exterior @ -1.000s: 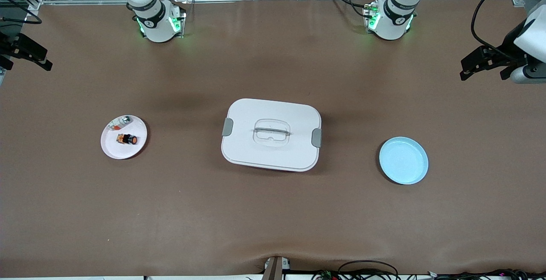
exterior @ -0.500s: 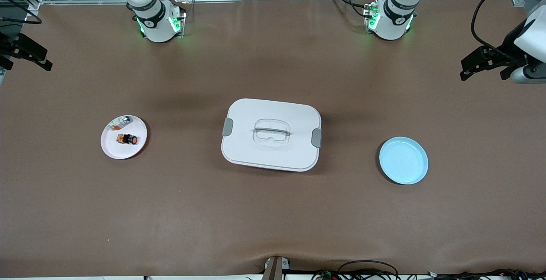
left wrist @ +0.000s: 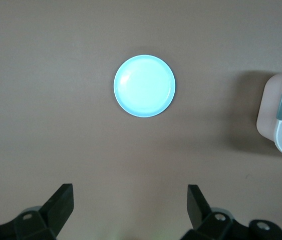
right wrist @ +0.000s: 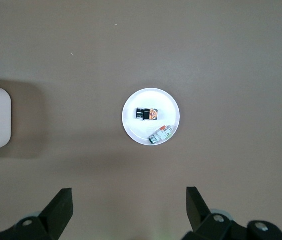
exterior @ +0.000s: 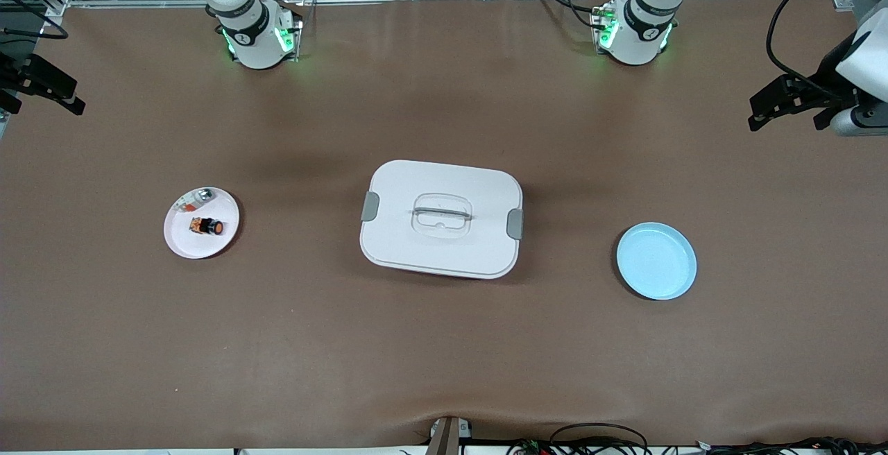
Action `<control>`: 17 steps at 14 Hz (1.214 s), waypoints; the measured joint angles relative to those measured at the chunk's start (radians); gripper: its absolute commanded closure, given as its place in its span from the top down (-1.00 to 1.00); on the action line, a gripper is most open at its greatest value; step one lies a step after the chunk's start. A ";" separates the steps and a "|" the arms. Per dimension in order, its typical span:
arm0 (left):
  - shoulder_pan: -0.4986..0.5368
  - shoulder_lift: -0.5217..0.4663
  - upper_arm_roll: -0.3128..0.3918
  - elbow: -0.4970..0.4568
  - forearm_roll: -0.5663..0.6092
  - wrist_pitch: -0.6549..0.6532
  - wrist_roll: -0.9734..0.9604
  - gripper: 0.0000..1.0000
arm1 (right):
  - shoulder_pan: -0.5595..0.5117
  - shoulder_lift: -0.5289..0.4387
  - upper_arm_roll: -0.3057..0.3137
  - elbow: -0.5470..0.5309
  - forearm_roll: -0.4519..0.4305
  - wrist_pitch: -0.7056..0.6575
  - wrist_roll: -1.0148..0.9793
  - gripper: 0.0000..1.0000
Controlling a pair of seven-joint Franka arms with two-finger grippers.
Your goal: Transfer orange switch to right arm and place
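High front camera facing both robot bases across the bench [exterior: 444,344], each wrist camera looking straight down from well above, both sharing white box [exterior: 441,218] edges

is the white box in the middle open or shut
Shut. The white rectangular plastic box has its lid seated flat on top, with grey latches at both ends and the handle lying in its recess.

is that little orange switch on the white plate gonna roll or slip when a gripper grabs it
The orange switch lies on its side on the white plate, and its round cap suggests it may roll if nudged. It looks rigid and light, being tiny. The plate looks smooth, so it could skid from closing fingers.
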 measured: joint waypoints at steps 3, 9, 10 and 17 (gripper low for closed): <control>0.000 0.000 0.000 0.000 0.000 0.000 0.000 1.00 | 0.000 0.000 0.000 0.000 0.000 0.000 0.000 1.00; 0.001 0.001 0.000 0.010 0.000 0.000 0.000 1.00 | 0.006 0.000 -0.004 0.001 0.000 0.000 -0.001 1.00; 0.001 0.002 0.000 0.010 0.000 0.000 0.000 1.00 | 0.015 0.000 -0.012 0.001 0.000 0.000 -0.001 1.00; 0.001 0.030 0.000 0.039 0.000 0.000 0.000 1.00 | 0.055 0.000 -0.046 0.002 0.000 0.000 -0.002 1.00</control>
